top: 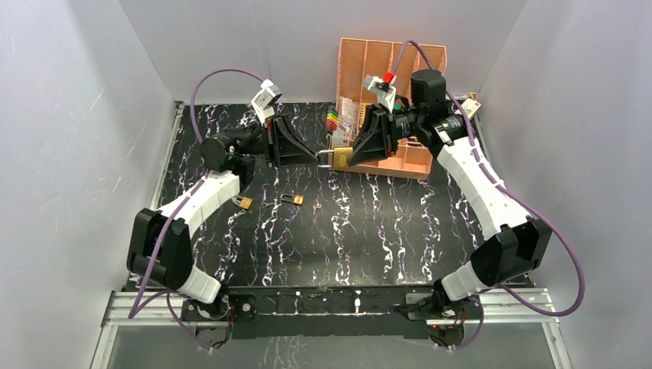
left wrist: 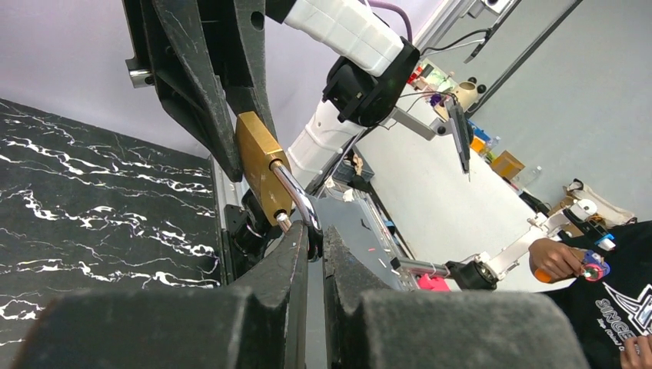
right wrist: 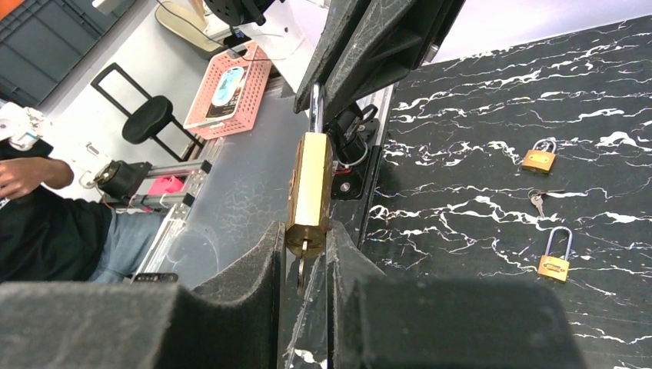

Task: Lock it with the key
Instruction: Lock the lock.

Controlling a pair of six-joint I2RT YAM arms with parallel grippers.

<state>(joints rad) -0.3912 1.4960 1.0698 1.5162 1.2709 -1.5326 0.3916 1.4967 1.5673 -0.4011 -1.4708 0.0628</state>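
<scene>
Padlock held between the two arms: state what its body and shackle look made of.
The body looks like brass: yellow-gold metal with a dull satin sheen. The shackle looks like polished or plated steel: silvery, with bright highlights.

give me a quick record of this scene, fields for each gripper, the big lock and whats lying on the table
left gripper: shut on the shackle of the padlock
right gripper: shut on the padlock body's lower end
padlock: held off the table between both arms
shackle open or closed: cannot tell
table: small padlock, second small padlock, loose key
back: orange tray
</scene>
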